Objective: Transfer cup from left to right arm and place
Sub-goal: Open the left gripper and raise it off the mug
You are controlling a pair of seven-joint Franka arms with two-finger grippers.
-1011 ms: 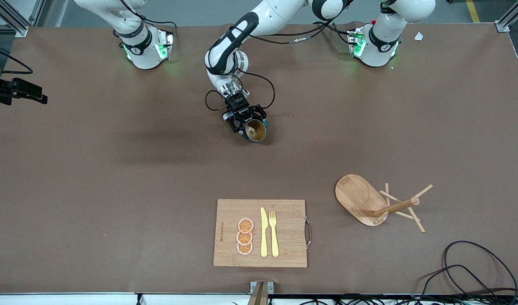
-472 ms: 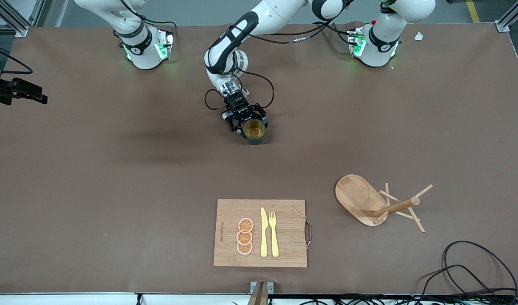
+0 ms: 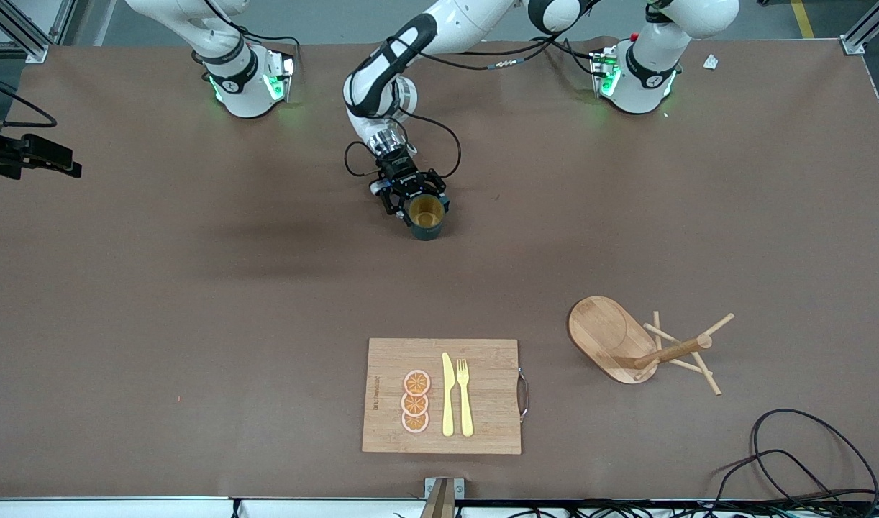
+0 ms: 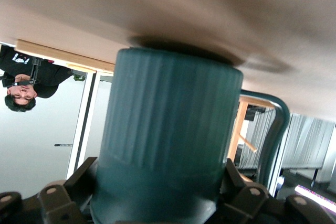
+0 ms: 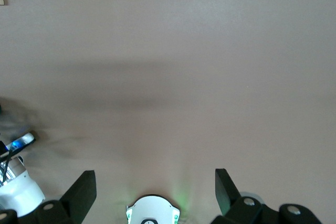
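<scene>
Left claw (image 3: 419, 208) straddles upright cup (image 3: 426, 216) on worktop (image 3: 195, 288), fingers spread, likely released. Right claw (image 5: 152, 182) open, aloft. Withdraw straight, so cup doesn't tip.

Layout of the counter (image 3: 195, 324). The cup (image 3: 426, 216) stands upright near the middle, toward the robots' bases, between the fingers of the left gripper (image 3: 413, 200), which brackets it with jaws spread. The cutting board (image 3: 483, 360) lies nearer the front camera; on it, three orange slices (image 3: 415, 401) in a row lie beside a knife (image 3: 447, 395) and fork (image 3: 465, 397), side by side. The peg rack (image 3: 637, 345) lies tipped over toward the left arm's end. The right gripper (image 5: 155, 190), jaws apart, hangs over bare counter.
</scene>
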